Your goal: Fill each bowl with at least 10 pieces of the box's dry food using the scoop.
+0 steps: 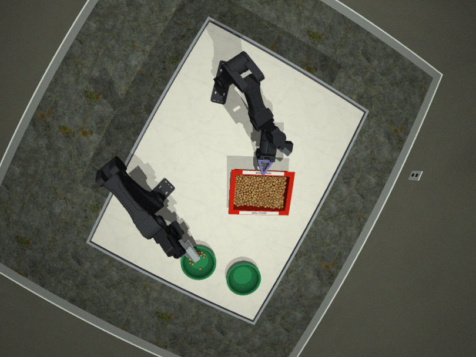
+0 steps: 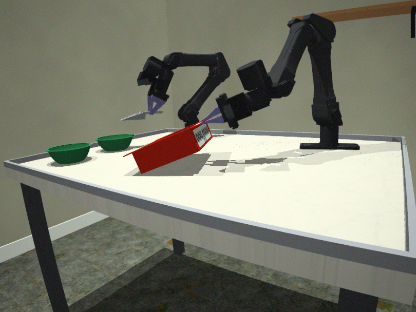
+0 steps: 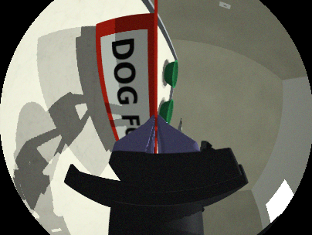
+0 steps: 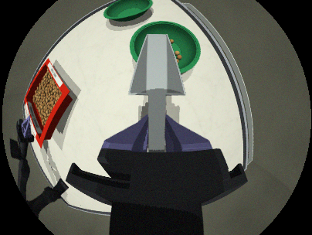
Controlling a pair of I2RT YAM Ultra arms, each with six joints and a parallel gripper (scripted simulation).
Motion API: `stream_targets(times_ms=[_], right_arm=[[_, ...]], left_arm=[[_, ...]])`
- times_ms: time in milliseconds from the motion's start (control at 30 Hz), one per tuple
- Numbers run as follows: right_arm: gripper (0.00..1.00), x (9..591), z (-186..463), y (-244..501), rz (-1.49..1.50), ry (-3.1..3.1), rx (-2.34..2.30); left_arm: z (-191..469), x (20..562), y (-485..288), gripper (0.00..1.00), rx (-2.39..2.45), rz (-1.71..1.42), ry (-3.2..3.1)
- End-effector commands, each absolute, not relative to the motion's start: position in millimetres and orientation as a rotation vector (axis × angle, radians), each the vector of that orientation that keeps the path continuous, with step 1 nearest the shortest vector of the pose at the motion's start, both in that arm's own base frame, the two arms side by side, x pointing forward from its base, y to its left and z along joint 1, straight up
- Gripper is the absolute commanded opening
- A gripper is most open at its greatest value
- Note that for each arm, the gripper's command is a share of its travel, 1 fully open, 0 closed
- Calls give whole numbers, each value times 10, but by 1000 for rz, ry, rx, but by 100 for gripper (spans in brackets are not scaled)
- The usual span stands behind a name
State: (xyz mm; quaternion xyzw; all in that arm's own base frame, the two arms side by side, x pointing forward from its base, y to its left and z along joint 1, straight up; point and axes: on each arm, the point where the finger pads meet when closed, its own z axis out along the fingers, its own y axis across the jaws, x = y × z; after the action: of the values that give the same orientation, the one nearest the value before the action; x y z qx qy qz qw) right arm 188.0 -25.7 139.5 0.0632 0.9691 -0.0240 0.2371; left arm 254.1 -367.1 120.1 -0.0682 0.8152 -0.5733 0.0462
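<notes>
The only wording that can be read is DOG FOOD, in black capitals on white labels on the red box [image 1: 231, 192] [image 2: 168, 147] [image 3: 105, 28] [image 4: 59, 110], which stands nearer the long tabletop edge [image 1: 311, 218] [image 2: 208, 218] on the bowls' open side than the opposite one; one label [image 1: 245, 173] [image 2: 202, 135] [image 3: 123, 69] is on the end wall away from the bowls' corner, where the left wrist view shows DOG, an F and part of the next letter, and a second label [image 1: 258, 212] [image 4: 55, 74], on the end facing that corner, is small and blurred
</notes>
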Motion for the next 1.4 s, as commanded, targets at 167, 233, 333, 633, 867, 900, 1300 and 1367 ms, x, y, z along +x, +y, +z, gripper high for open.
stream_targets(times_ms=[167, 233, 333, 633, 867, 900, 1300, 1367], right_arm=[[0, 2112, 1694, -6, -33, 2685, -8], [0, 2188, 1732, 90, -21, 2700, -67], [0, 2286, 1801, 272, 18, 2714, -164], [0, 2470, 1892, 745, 43, 2772, -421], [0, 2566, 1937, 1065, 75, 2771, -557], [0, 2568, 1934, 1120, 76, 2777, -585], [0, 2605, 1933, 1673, 67, 2785, -830], [0, 2610, 1891, 1812, 68, 2788, -886]], left_arm=[[1735, 2709, -3756, 0, -100, -1811, 2304], [1735, 2709, -3756, 0, -100, -1811, 2304], [1735, 2709, -3756, 0, -100, -1811, 2304], [1735, 2709, -3756, 0, -100, -1811, 2304], [1735, 2709, -3756, 0, -100, -1811, 2304], [1735, 2709, -3756, 0, -100, -1811, 2304], [1735, 2709, -3756, 0, -100, -1811, 2304], [1735, 2709, -3756, 0, -100, -1811, 2304]])
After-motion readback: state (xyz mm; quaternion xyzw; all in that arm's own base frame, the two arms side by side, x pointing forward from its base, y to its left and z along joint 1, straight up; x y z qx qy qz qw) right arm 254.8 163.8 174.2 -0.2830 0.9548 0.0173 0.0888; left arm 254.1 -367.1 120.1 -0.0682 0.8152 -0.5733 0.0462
